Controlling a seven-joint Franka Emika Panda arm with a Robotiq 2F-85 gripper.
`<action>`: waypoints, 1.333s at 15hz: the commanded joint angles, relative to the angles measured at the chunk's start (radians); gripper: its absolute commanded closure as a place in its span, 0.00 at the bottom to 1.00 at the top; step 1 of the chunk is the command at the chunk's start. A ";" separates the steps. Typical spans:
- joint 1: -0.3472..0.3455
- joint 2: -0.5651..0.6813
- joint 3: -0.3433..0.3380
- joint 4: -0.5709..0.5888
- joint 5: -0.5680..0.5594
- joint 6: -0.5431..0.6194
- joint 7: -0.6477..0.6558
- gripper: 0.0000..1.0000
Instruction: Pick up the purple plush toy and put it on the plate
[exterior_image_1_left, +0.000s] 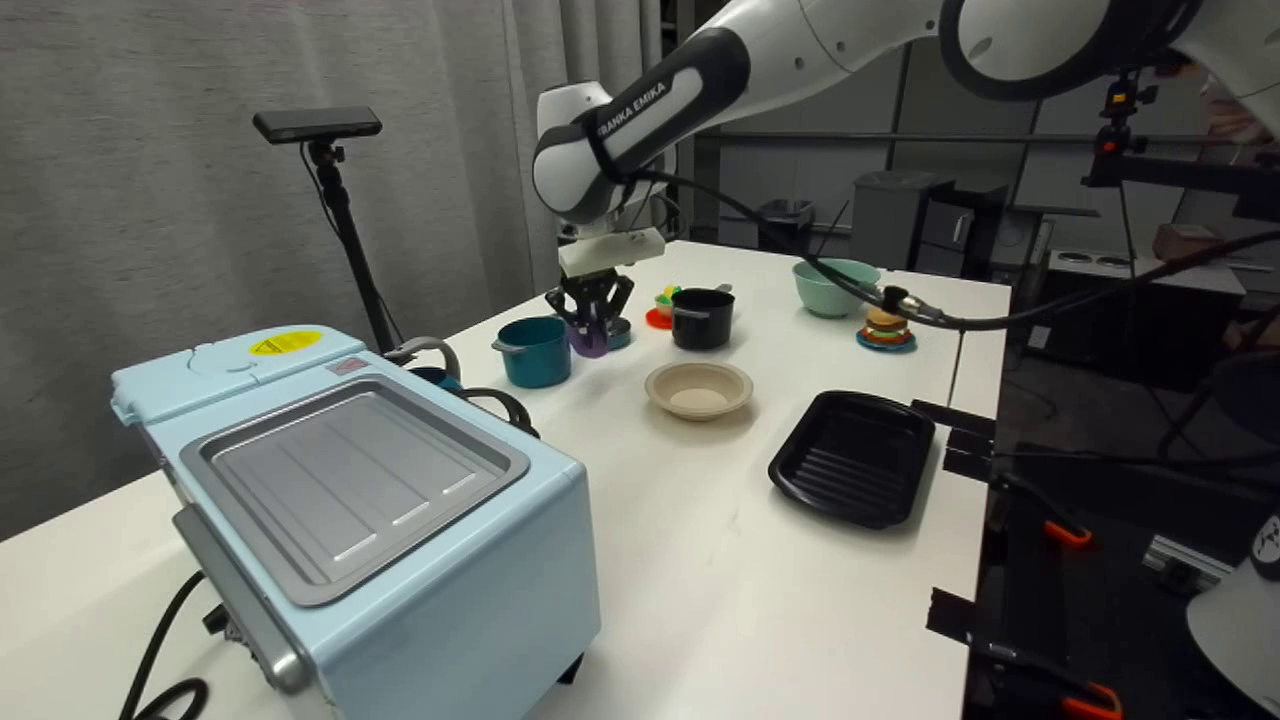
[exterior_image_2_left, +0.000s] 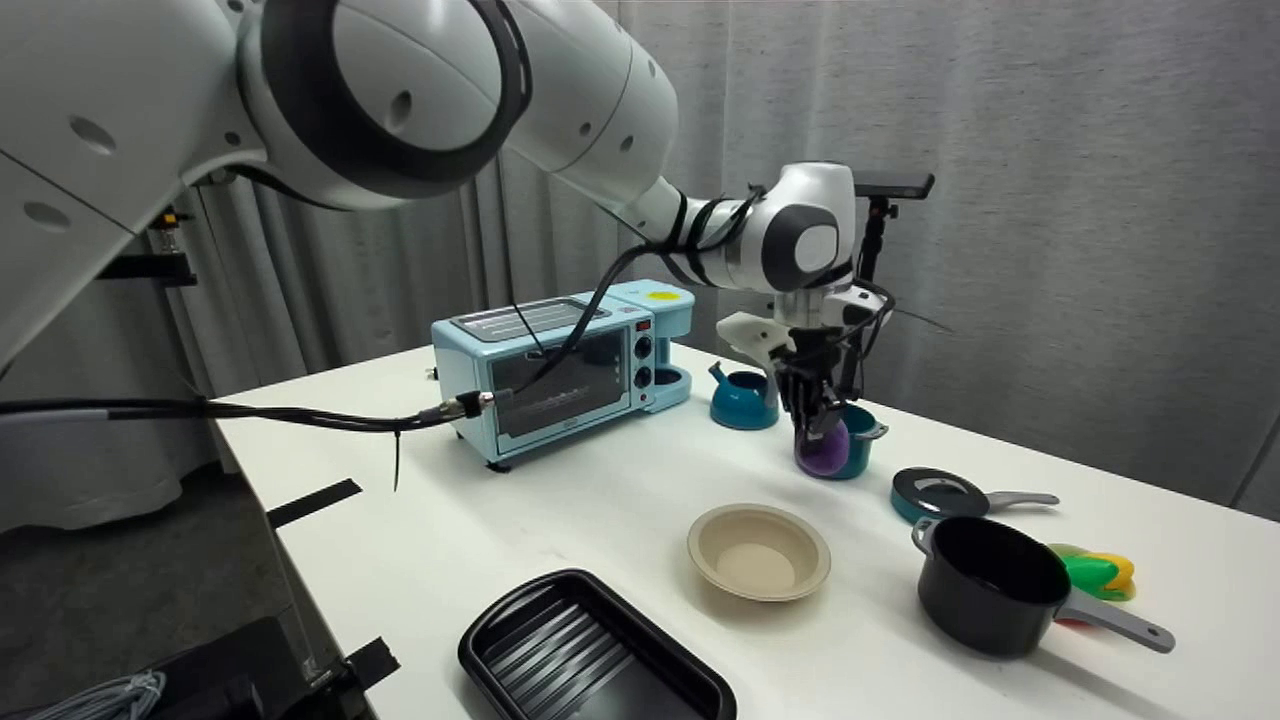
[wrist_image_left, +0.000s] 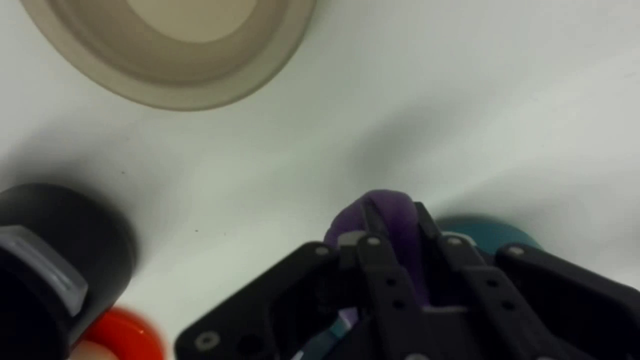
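The purple plush toy (exterior_image_1_left: 590, 345) is pinched between the fingers of my gripper (exterior_image_1_left: 592, 308). The toy also shows in an exterior view (exterior_image_2_left: 830, 452), in front of the teal pot. In the wrist view the toy (wrist_image_left: 397, 215) bulges out around the left finger of my gripper (wrist_image_left: 394, 206), and its shadow lies apart from it on the table, so it seems held above the surface. The beige plate (exterior_image_1_left: 698, 398) stands on the table, apart from the toy, and nothing lies in it. The plate also shows in an exterior view (exterior_image_2_left: 758, 572) and partly in the wrist view (wrist_image_left: 187, 95).
The teal pot (exterior_image_1_left: 537, 362) stands right beside the toy. A black pot (exterior_image_2_left: 985, 620) and a teal pan (exterior_image_2_left: 935, 497) are near the plate. A black ridged tray (exterior_image_1_left: 850, 460), a blue toaster oven (exterior_image_1_left: 480, 590), a kettle (exterior_image_2_left: 745, 402) and a green bowl (exterior_image_1_left: 838, 285) stand further off.
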 joint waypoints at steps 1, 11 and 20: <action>-0.024 -0.108 0.007 0.019 -0.004 -0.131 -0.051 0.99; -0.086 -0.332 0.032 -0.159 0.051 -0.248 -0.135 0.96; -0.087 -0.373 0.033 -0.427 0.027 -0.064 -0.237 0.96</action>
